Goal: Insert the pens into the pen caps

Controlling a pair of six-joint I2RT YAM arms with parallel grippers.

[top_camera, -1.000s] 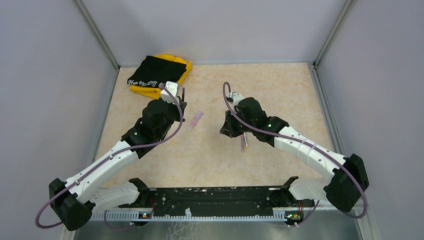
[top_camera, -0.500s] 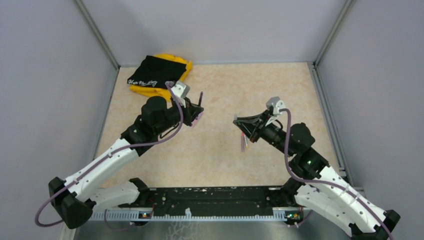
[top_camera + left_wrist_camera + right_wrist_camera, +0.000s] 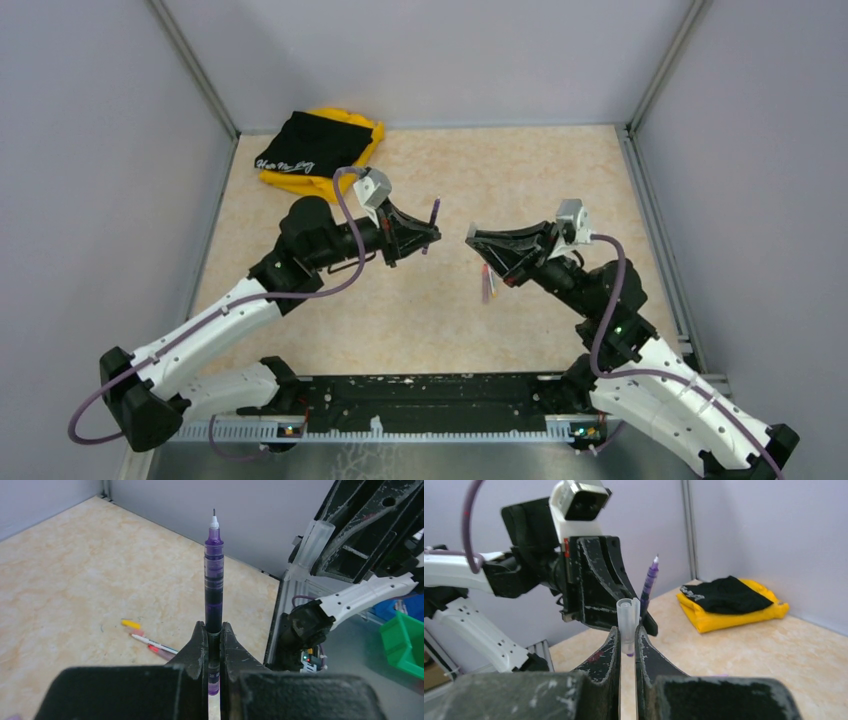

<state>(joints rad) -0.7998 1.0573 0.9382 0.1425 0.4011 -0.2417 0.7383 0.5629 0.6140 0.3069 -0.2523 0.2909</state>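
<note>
My left gripper (image 3: pixel 427 236) is shut on a dark purple pen (image 3: pixel 214 580) that stands upright out of its jaws, bare tip up. My right gripper (image 3: pixel 471 238) faces it from the right and is shut on a clear lilac pen cap (image 3: pixel 628 616), open end up. In the right wrist view the pen (image 3: pixel 650 582) stands just behind and right of the cap, a small gap between them. On the table below lie a white pen (image 3: pixel 152 643), a pinkish-red pen (image 3: pixel 161 651) and an orange-yellow cap (image 3: pixel 131 623).
A black cloth on a yellow one (image 3: pixel 315 145) lies in the back left corner. Grey walls enclose the table on three sides. The loose pens (image 3: pixel 487 285) lie under my right gripper. A tiny lilac bit (image 3: pixel 720 675) lies on the table.
My left gripper swung right and rose with the pen. My right arm drew back to the right and turned its gripper to face left; the two grippers now face each other with a gap between their tips.
</note>
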